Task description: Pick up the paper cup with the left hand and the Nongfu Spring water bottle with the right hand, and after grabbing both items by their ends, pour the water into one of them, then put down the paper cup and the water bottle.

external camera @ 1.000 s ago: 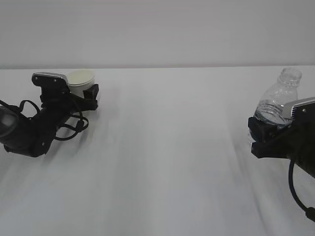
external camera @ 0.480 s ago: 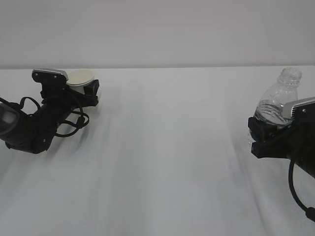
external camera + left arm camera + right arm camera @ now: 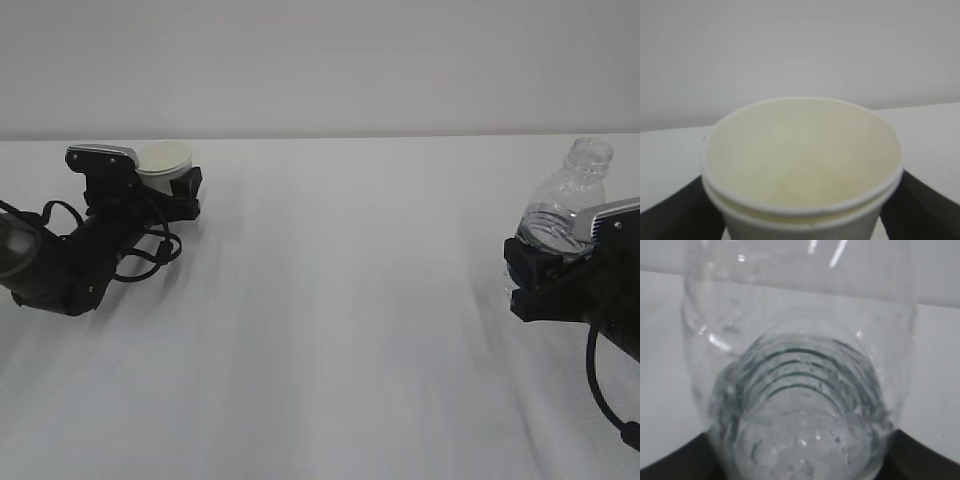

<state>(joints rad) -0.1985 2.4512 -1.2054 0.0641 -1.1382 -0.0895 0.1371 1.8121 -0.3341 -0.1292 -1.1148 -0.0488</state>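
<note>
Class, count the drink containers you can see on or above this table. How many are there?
2: the paper cup between the left gripper's jaws at far left, and the water bottle in the right gripper at right.

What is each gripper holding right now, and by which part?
Left gripper: nothing yet, its open fingers either side of the small white paper cup. Right gripper: clear ribbed plastic bottle, gripped around its lower body.

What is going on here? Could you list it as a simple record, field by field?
Surface: white table
Left end effector: fingers either side of the paper cup
Cup: upright, inside looks dry
Right end effector: around the lower part of the water bottle
Bottle: clear, uncapped, roughly upright
Pouring: not yet begun; cup and bottle far apart
</note>
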